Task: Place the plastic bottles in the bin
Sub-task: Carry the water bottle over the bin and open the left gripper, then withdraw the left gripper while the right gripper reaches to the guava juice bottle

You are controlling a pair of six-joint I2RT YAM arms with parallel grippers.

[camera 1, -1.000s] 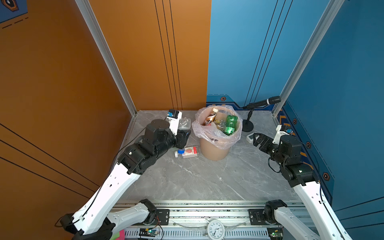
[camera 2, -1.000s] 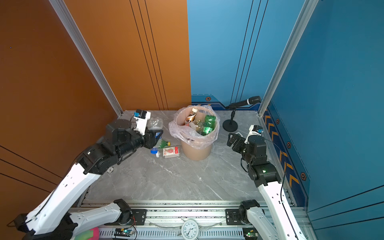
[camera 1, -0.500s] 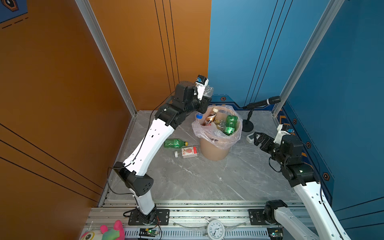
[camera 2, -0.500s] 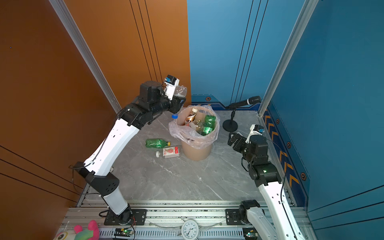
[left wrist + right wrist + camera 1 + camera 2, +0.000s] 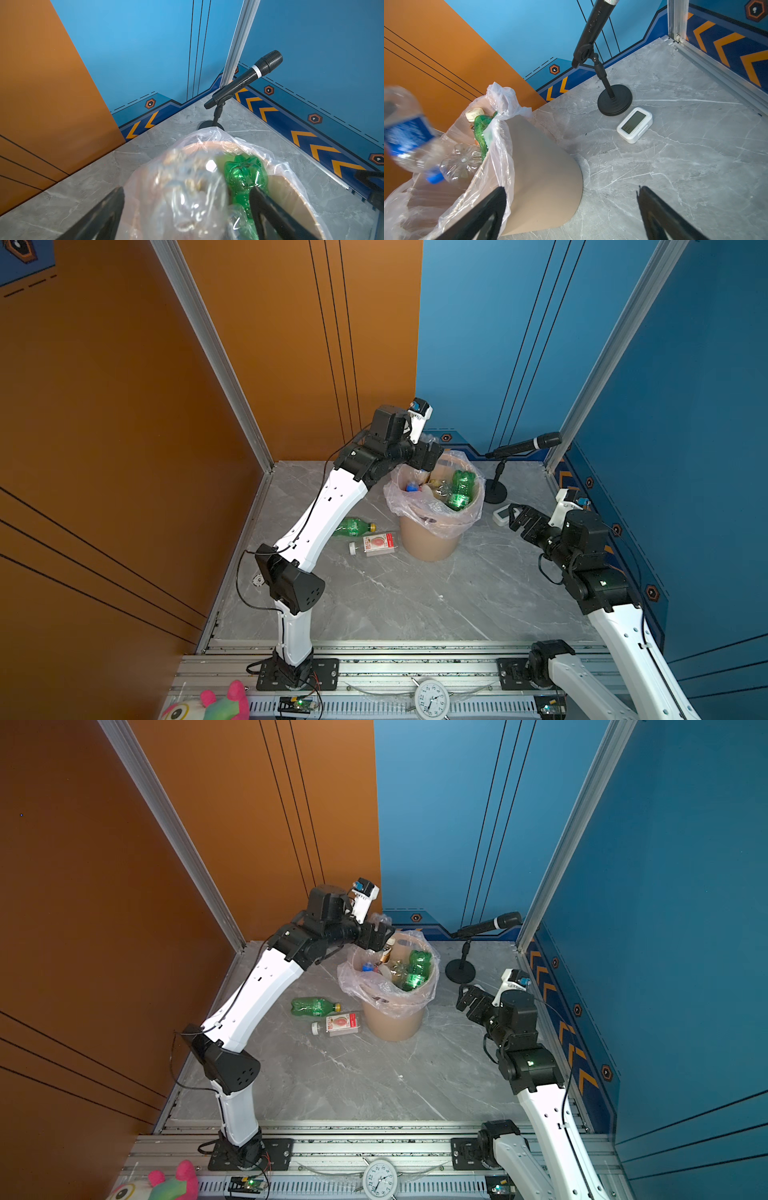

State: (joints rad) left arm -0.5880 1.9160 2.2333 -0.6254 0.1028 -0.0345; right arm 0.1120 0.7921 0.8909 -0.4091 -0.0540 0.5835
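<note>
The bin (image 5: 432, 543) (image 5: 395, 1023) stands at the back middle of the floor, lined with a thin bag and holding several plastic bottles, one of them green (image 5: 461, 489) (image 5: 243, 174). My left gripper (image 5: 432, 456) (image 5: 380, 936) (image 5: 187, 191) hangs open over the bin's left rim. A clear bottle with a blue label (image 5: 406, 133) (image 5: 187, 187) shows blurred below its spread jaws, loose over the bin's mouth. A green bottle (image 5: 353, 526) (image 5: 313, 1006) and a clear red-labelled bottle (image 5: 376, 542) (image 5: 338, 1022) lie on the floor left of the bin. My right gripper (image 5: 517, 516) (image 5: 465, 996) (image 5: 571, 189) is open and empty, right of the bin.
A microphone (image 5: 523, 445) on a round-based stand (image 5: 495, 492) is behind and right of the bin. A small white display (image 5: 501, 515) (image 5: 634, 124) lies by my right gripper. Orange and blue walls close in three sides. A clock (image 5: 430, 697) and plush toy (image 5: 216, 705) sit at the front rail.
My left arm came across from the left of the bin with the clear bottle and swung over the bin. Its jaws then opened and let the bottle go. The right arm stayed put.
</note>
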